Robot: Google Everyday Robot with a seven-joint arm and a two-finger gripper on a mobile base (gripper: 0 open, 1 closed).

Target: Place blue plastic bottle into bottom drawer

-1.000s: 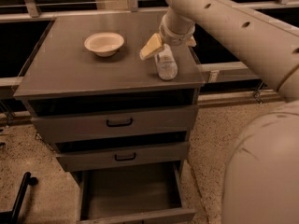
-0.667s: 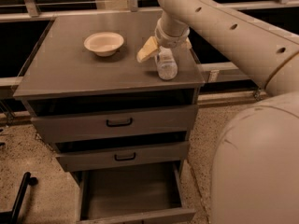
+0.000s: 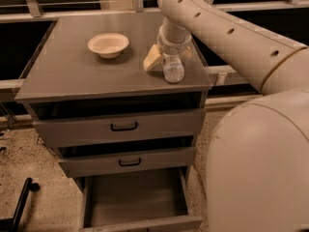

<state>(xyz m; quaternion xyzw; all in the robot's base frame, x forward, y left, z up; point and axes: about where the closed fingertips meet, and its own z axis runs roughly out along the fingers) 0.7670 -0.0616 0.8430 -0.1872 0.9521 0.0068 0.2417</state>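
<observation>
One gripper (image 3: 172, 61), pointing down over the front-right part of the cabinet top (image 3: 72, 76), sat right on the blue plastic bottle (image 3: 174, 72), w/ the wrist hiding the bottle's cap end. It wasn't clamped on the bottle yet, just loose around it. The bottle rested on the top surface, lying on its side, near the front edge & well right of the cream bowl (image 3: 108, 45).

Vs. approx 1 sec earlier, the arm (image 3: 231, 37) had swung a bit left, so the wrist sat more squarely over the bottle & the big link filled more of the right side of the view. The bottle itself hadn't shifted: same spot, same pose, not lifted. My read: the grasp was being settled, no transport yet, so the task was early.

Below, the top drawer (image 3: 124, 126) & middle drawer (image 3: 130, 162), both w/ black handles, were shut or nearly so. The bottom drawer (image 3: 135, 197) was pulled out, w/ nothing visible inside.

Next move would prob. need a lift clear of the top, a carry fwd past the front edge, then a long drop down. Risk: a smooth round bottle slipping if the hold was shallow.
</observation>
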